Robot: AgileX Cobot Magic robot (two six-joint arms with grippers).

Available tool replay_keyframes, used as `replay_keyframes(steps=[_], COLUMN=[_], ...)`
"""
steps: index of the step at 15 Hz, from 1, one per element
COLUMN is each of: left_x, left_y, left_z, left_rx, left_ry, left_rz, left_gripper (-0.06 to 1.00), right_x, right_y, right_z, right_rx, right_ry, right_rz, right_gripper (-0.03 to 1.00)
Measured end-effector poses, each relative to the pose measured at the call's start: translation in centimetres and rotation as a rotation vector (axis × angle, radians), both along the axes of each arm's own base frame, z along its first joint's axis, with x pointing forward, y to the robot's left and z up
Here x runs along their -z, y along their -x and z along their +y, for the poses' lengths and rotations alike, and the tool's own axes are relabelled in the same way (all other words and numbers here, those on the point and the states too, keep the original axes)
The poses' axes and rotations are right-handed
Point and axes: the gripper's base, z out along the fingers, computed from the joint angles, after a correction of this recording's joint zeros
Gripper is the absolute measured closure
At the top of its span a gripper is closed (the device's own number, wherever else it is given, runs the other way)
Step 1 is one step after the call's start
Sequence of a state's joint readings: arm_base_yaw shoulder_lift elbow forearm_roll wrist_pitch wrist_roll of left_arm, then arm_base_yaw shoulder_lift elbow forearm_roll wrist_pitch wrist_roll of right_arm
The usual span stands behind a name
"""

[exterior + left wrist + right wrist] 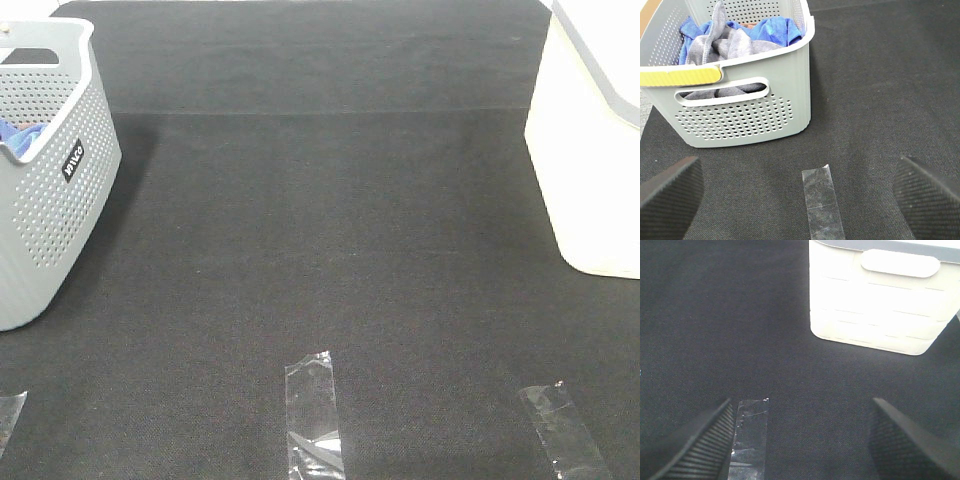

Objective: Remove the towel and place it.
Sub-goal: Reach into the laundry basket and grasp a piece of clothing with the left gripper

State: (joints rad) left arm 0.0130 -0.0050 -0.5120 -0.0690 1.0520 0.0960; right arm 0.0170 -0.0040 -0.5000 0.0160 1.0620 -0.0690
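Desk (pixel 330 250): dark textured mat with clear tape strips (pixel 313 415) stuck on it.
Basket (pixel 740 120): grey, perforated, on the desk's left side.
Towel (pixel 735 45): grey-lavender, crumpled inside the basket, tangled with a blue cloth (pixel 775 27).
Bin (pixel 875 300): white, on the right side.
Left end effector (pixel 800 197): fingers spread wide, holding nothing.
Right end effector (pixel 800 440): spread, holding nothing.

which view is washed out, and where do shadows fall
exterior high: white bin blows out at right, grey basket throws a soft shadow onto the mat; right wrist: same bin glares; left wrist: evenly lit, towel sharp
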Motion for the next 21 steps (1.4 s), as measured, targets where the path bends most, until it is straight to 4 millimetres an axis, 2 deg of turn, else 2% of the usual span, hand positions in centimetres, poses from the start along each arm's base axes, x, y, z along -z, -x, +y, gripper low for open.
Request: replay_keyframes(steps=[21], left_x=[0.00], left_y=[0.00], left_z=[0.00], left_rx=[0.000], left_ry=[0.000], left_rz=[0.000], left_gripper=[-0.04], right_x=[0.00], right_y=[0.00], right_z=[0.00], right_rx=[0.000], right_ry=[0.000], right_rz=[0.000], right_gripper=[0.27])
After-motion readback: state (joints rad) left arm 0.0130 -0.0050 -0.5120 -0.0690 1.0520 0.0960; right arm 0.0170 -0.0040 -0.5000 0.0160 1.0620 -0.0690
